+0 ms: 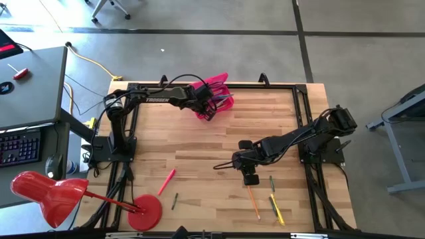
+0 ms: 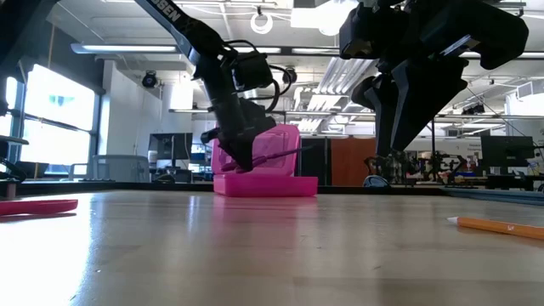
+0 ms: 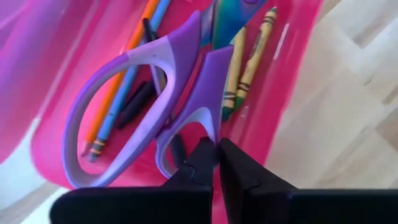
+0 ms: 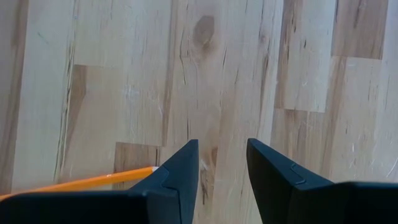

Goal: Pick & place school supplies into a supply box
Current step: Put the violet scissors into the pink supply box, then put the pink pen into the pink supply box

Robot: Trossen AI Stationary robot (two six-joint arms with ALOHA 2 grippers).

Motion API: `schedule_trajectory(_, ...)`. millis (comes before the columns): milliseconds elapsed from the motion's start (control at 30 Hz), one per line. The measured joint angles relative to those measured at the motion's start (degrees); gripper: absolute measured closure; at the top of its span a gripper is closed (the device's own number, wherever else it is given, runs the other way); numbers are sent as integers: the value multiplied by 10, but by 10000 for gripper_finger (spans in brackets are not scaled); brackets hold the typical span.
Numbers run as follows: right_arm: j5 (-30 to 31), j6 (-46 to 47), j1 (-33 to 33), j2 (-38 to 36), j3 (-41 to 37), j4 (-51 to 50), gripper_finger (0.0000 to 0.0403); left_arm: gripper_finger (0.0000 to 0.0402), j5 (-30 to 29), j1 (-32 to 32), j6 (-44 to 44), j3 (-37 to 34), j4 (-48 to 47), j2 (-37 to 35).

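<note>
The pink translucent supply box [image 1: 220, 87] stands open at the table's far edge and also shows in the low view as the pink box [image 2: 265, 183]. My left gripper [image 1: 207, 110] is just above its open tray, shut on the purple-handled scissors [image 3: 161, 81]. Under these lie an orange pencil, a blue pencil and two crayons [image 3: 249, 59]. My right gripper [image 1: 250, 176] hovers open over bare wood right of centre; its fingers [image 4: 180, 168] stand just past the tip of an orange pencil [image 4: 93, 180]. A pink pen [image 1: 167, 180] and a dark pencil [image 1: 175, 200] lie flat near the lamp base. My left gripper [image 3: 217, 152] pinches the rim of the scissors' smaller handle loop [image 3: 208, 121] between its two fingers. It comes slanting down from the table's left. The scissors point into the box over the pencils and crayons; whether they rest on them I cannot tell.
A red desk lamp has its round base [image 1: 146, 211] at the near edge and its head [image 1: 50, 194] off the table's left. An orange pencil [image 1: 254, 201], a yellow one [image 1: 277, 209] and a greenish one [image 1: 271, 182] lie near my right gripper. Bare wood lies mid-table.
</note>
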Motion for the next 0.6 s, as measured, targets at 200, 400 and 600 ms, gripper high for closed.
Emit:
schedule_trajectory(200, 0, 0, 0, 0, 0, 0, 289, 310, -20, 0, 1, 0, -6, 0)
schedule_trajectory(400, 0, 0, 0, 0, 0, 0, 289, 266, -34, 0, 1, 0, -6, 0)
schedule_trajectory(600, 0, 0, 0, 0, 0, 0, 289, 268, -11, 0, 1, 10, -19, -6)
